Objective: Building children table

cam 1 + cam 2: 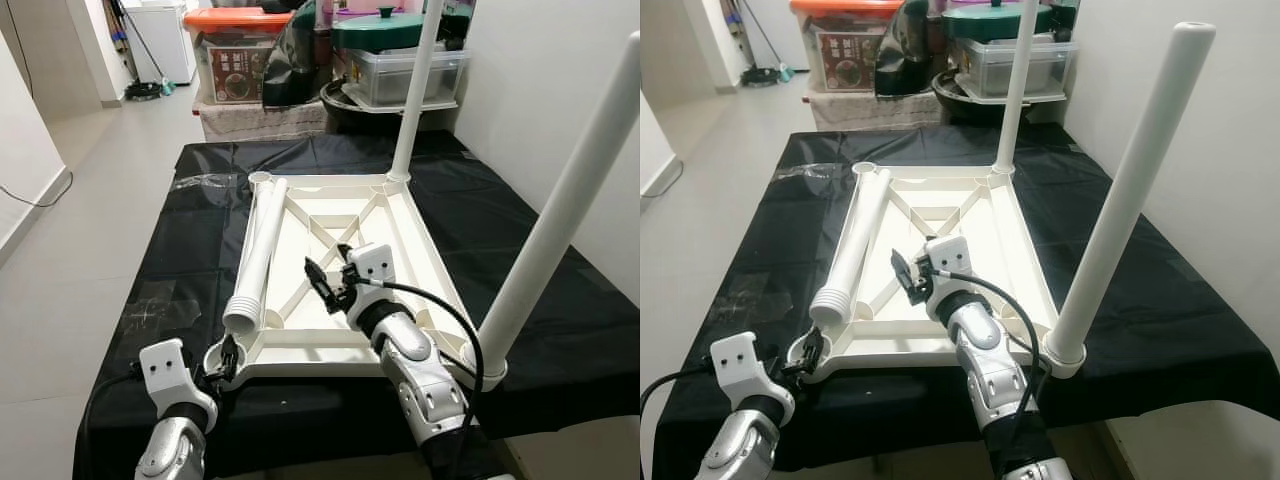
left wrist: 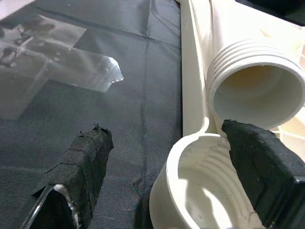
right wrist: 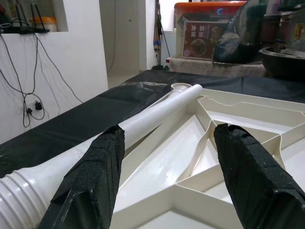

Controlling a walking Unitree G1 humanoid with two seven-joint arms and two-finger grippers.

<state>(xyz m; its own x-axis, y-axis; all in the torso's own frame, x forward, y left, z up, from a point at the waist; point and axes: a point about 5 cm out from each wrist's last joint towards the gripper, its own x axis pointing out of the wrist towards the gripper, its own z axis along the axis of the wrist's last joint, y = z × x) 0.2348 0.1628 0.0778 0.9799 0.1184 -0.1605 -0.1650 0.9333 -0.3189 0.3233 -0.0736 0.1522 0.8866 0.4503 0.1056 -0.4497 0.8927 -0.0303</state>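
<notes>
A white plastic tabletop lies upside down in the middle of the frame, on a desk covered with black cloth. Two white legs already stand upright in its corner sockets: one leg at the far right corner, rising out of the top of the frame, and another leg at the near right corner, at the right edge. A third, loose leg lies along the left rim of the tabletop, its threaded end pointing toward the camera.

At lower left, the near left socket is empty. The left hand sits at it with fingers spread, one finger over the socket and the other over the cloth beside it, holding nothing. The right hand hovers over the middle of the tabletop, fingers spread wide and empty, pointing toward the loose leg.

By this view the job looks about half done: two legs fitted, one waiting to be screwed in, the far left socket also empty.

Storage boxes are stacked behind the desk at the top of the frame.
</notes>
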